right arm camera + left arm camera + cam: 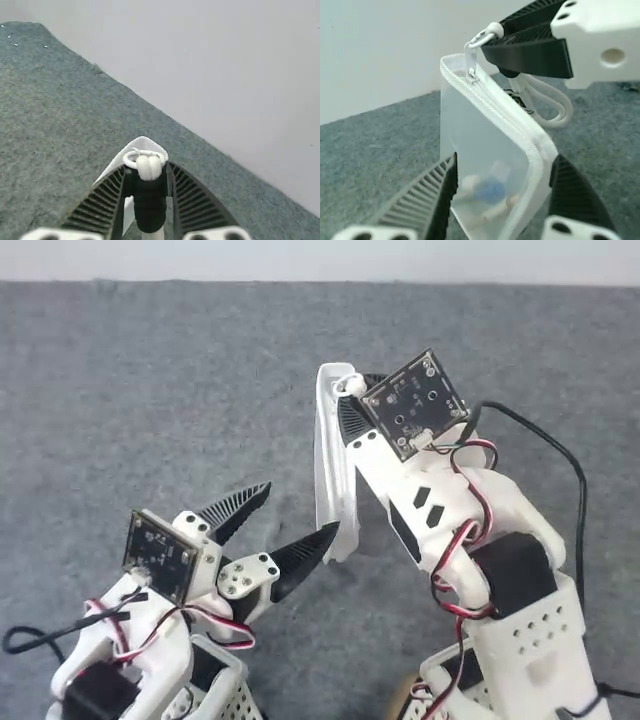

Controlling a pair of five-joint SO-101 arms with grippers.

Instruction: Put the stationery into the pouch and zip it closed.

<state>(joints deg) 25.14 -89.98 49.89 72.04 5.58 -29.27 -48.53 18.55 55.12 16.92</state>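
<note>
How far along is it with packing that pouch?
Done: stationery sits inside the pouch, and the zip looks closed. In hand: right gripper pinches the zip pull; open left gripper flanks the pouch. Left: gripping the pouch with the left gripper, then letting go with the right, probably.

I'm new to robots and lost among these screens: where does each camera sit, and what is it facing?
High view: fixed above, looking down at the table; left arm and right arm show.
Left wrist view: on the left arm, facing the pouch inside the open left gripper.
Right wrist view: on the right arm, looking along the right gripper, shut on the zip pull.
Shared: all show the pouch.
</note>
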